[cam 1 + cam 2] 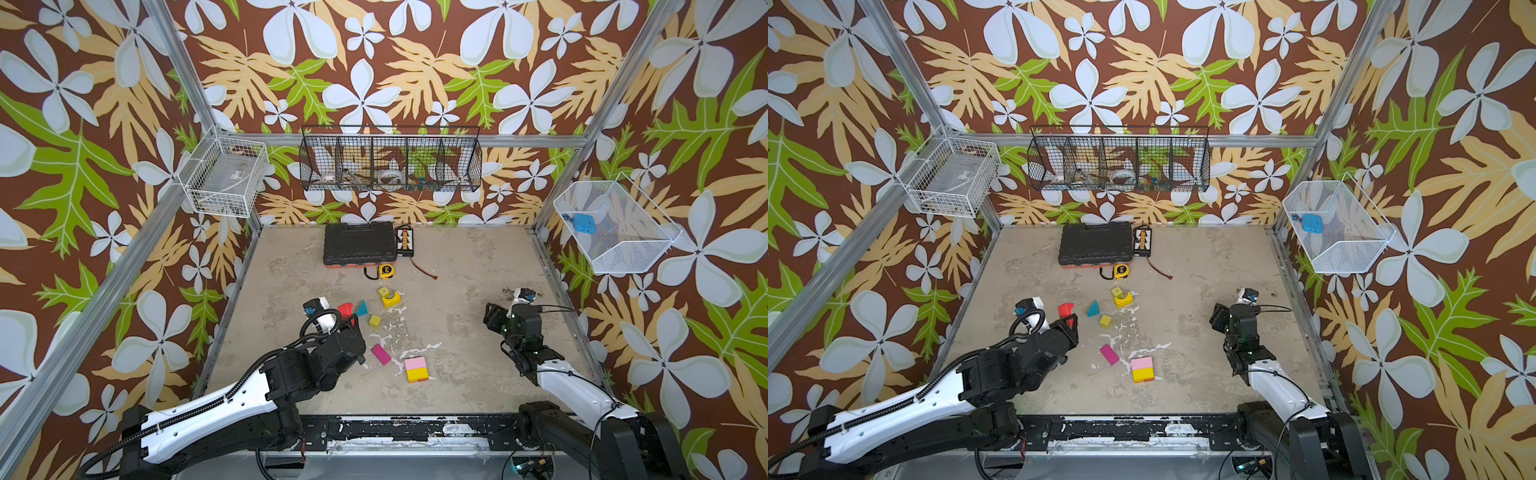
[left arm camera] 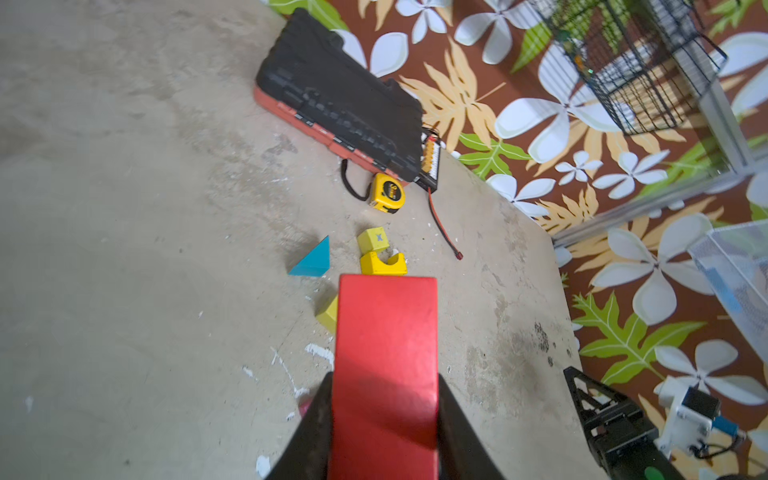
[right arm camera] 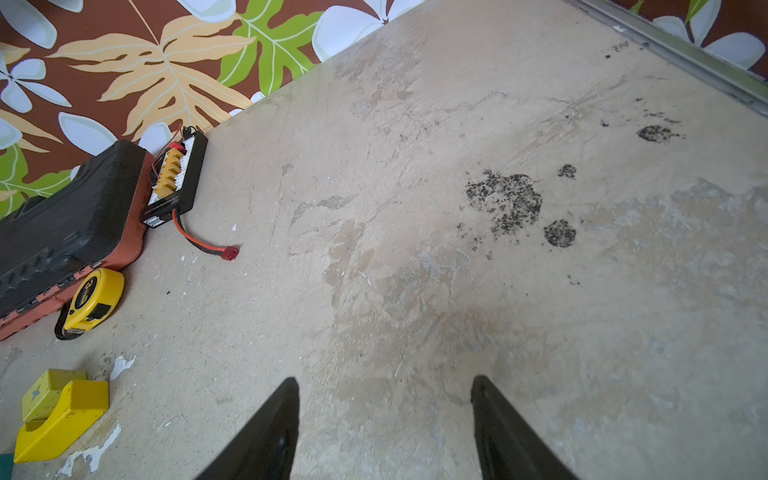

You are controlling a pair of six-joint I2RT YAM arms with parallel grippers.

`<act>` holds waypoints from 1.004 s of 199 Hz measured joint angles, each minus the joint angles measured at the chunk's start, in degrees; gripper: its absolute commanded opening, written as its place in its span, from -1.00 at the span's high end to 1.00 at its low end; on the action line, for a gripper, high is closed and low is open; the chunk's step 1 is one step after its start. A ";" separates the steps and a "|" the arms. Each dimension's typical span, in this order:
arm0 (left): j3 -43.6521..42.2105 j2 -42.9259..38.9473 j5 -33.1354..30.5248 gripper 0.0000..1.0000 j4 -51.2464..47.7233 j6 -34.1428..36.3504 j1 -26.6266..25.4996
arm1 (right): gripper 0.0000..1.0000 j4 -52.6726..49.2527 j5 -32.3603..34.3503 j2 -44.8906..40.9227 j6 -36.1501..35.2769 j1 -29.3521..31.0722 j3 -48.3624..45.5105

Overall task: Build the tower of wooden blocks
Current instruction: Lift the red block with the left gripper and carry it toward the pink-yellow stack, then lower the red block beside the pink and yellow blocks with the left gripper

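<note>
Left wrist view: left hand [image 2: 384, 376] clamped on red block [image 2: 386, 324], ctr frame. Right hand [image 3: 384, 380] apart, empty. Should land square on pink-yellow stack [image 1: 416, 369], w/ slow release.

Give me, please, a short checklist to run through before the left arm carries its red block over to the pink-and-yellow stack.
1. Grip: the left gripper clamps the red block on both sides. Ok.
2. Target: the pink-and-yellow stack stands square, its top bare. Ok.
3. Route: the magenta brick lies between gripper and stack; clearance over it: cannot tell.
4. Other arm: the right gripper is open, empty and well away from the stack. Ok.
5. Alignment: red block lined up with the stack's top: not yet.
</note>
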 measured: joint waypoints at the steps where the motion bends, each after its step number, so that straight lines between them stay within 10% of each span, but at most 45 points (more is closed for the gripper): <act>1: 0.04 -0.04 0.00 1.00 -0.28 -0.28 0.00 | -0.31 0.00 0.00 0.00 0.00 0.00 0.00; 47: -6.45 -1.57 4.48 1.00 -1.36 -8.83 0.00 | -0.31 0.07 0.00 -0.15 0.00 0.00 -0.11; 118: 21.20 42.82 11.41 1.00 -8.72 -18.01 -12.15 | -0.31 0.11 -0.04 1.38 -0.02 -0.02 0.28; 200: 35.17 61.66 14.29 1.00 -14.53 -21.92 -17.29 | -0.31 0.11 -0.07 1.27 -0.02 -0.02 0.31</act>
